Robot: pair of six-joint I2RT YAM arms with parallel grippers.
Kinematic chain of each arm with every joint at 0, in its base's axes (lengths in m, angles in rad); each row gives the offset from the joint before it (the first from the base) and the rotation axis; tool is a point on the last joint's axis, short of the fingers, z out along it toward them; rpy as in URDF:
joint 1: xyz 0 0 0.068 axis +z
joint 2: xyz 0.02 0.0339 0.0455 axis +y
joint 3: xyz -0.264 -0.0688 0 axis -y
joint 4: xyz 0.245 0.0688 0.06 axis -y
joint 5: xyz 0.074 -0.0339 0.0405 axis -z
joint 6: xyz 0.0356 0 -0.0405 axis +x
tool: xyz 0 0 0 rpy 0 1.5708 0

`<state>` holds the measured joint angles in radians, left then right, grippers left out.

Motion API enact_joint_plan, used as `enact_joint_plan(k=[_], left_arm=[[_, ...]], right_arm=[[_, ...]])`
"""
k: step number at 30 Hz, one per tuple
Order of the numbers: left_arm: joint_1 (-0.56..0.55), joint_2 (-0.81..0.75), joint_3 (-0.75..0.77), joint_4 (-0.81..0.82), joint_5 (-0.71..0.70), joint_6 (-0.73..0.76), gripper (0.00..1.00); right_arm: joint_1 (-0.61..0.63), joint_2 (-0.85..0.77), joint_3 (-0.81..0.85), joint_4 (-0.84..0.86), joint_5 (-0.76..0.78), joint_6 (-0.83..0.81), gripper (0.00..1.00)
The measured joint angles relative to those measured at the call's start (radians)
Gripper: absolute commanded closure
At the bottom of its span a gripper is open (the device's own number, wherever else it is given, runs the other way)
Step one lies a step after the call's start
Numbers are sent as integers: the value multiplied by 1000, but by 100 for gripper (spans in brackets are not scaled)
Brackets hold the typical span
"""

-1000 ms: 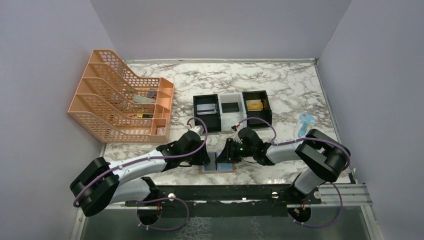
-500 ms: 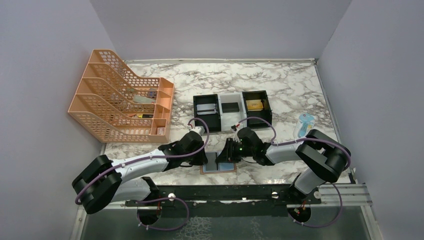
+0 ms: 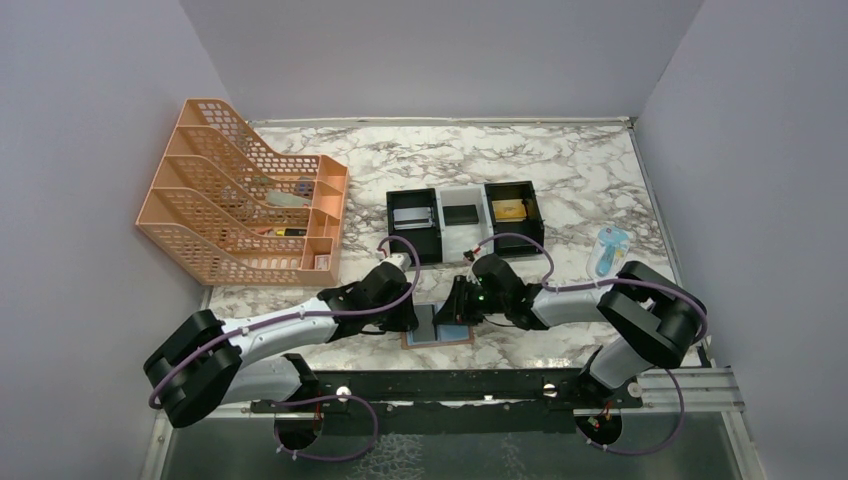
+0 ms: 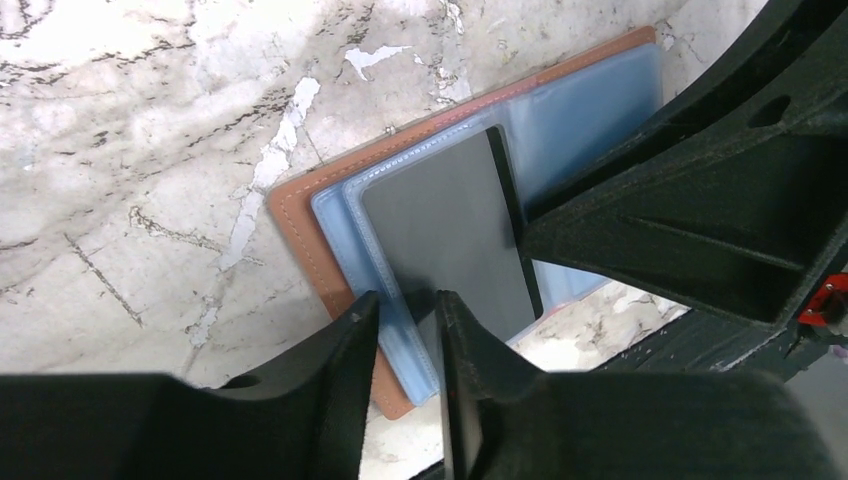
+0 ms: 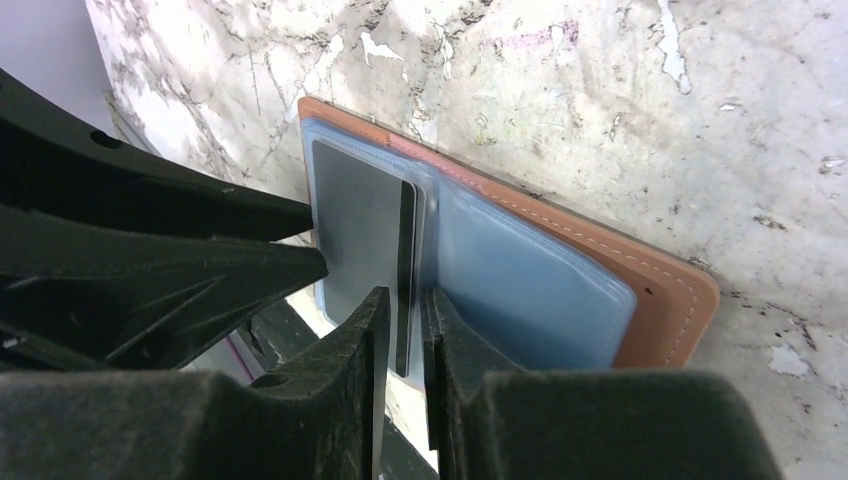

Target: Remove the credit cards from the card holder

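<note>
The card holder (image 3: 450, 335) lies open near the table's front edge, tan leather (image 5: 660, 290) with light-blue sleeves (image 4: 590, 120). A greyish credit card (image 4: 440, 230) (image 5: 355, 220) sits in one sleeve. A black stripe shows along its edge. My left gripper (image 3: 412, 318) (image 4: 407, 298) is at the holder's left, its jaws a narrow gap apart over the sleeve's edge. My right gripper (image 3: 452, 312) (image 5: 405, 292) is at the holder's right. Its jaws are almost together, with the black edge in the slit. Whether they pinch it I cannot tell.
A black-and-white three-compartment tray (image 3: 465, 220) stands just behind the grippers. An orange mesh rack (image 3: 240, 195) fills the back left. A small blue-and-white packet (image 3: 608, 248) lies at the right. The table's front edge runs just below the holder.
The left arm has shifted slightly. Both grippers stay at the holder, which has not moved.
</note>
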<state>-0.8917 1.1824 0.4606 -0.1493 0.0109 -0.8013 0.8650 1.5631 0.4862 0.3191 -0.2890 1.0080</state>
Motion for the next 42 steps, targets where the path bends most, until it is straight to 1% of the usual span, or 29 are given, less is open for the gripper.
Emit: enact_joint_plan(k=[4,8,14,18,20,28,32,35,39,42], left_arm=[[-5,-20,11,-31,-4,0,62],[-7,-36,31,-55,-5,0,64],[-19,-32,40,-43,-1,0,74],[-19,8,33,-3,4,-5,85],[-20,33,24,17,9,-16,87],[-28,56,18,66,7,-36,86],[-32,50,18,65,3,-39,78],[-36,33,17,45,-2,-39,75],[-39,2,13,6,-15,-39,75],[-39,0,13,-3,-16,-36,77]], right_arm=[[0,-3,0,-5,6,0,82],[0,-3,0,-5,6,0,82],[0,-5,-6,2,8,6,82],[0,-6,-20,25,8,16,82],[0,-6,-21,27,7,18,81],[0,-6,-34,53,6,35,81],[0,-2,-34,61,-4,36,81],[0,0,-35,63,-3,43,81],[0,-2,-44,73,2,57,81],[0,-2,-44,76,1,57,81]])
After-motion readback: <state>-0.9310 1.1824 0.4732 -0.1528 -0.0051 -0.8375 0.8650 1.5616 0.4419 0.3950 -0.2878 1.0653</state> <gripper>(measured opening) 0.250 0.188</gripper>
